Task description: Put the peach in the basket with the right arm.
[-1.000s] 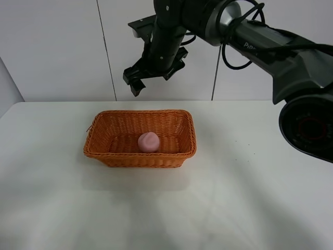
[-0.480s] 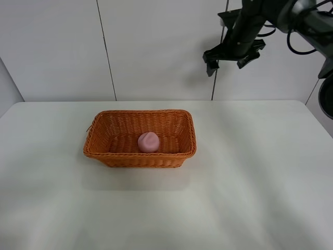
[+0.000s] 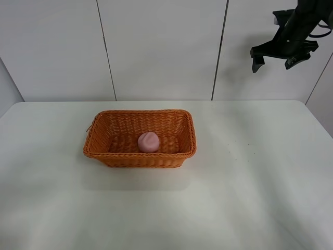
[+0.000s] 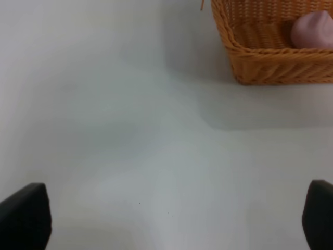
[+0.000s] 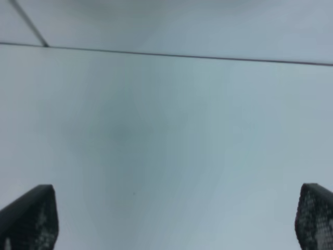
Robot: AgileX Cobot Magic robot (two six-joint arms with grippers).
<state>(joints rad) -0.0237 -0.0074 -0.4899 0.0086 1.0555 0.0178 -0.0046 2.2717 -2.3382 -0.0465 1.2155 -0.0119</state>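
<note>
Now, the peach (image 3: 149, 141): we see it lying on the floor of the basket (image 3: 136, 159), near the middle and a little toward the front wall. Nothing grips it, and it rests on the weave where the task wants it.
Basket: it sits flat on the white table (image 3: 250, 198), left of the table's middle in the high view. Its slanted sides rise above the small fruit, so we judge the peach cannot roll out.
Right gripper (image 3: 272, 63): it hangs high at the far right of the high view, in front of the wall (image 3: 156, 47) and well apart from the basket. Its claws are spread wide with nothing between them. In its own wrist view the fingertips (image 5: 31, 219) stand at opposite edges, with only bare surface between.
Right arm (image 3: 304, 18): only its last part shows, at the top edge of the high view. We read this raised, off-to-the-side pose as keeping the basket uncovered, which suits an arm with nothing to carry.
Left gripper (image 4: 170, 219): it too is spread wide and empty. It is over bare table, and its camera looks toward one end of the basket with the peach showing inside. We take it as parked, since the task belongs to the other arm. The high view does not show it.
Progress: from how things lie, we judge the placing done.
Risk: we see little, since neither claw is near the fruit or the wicker.
</note>
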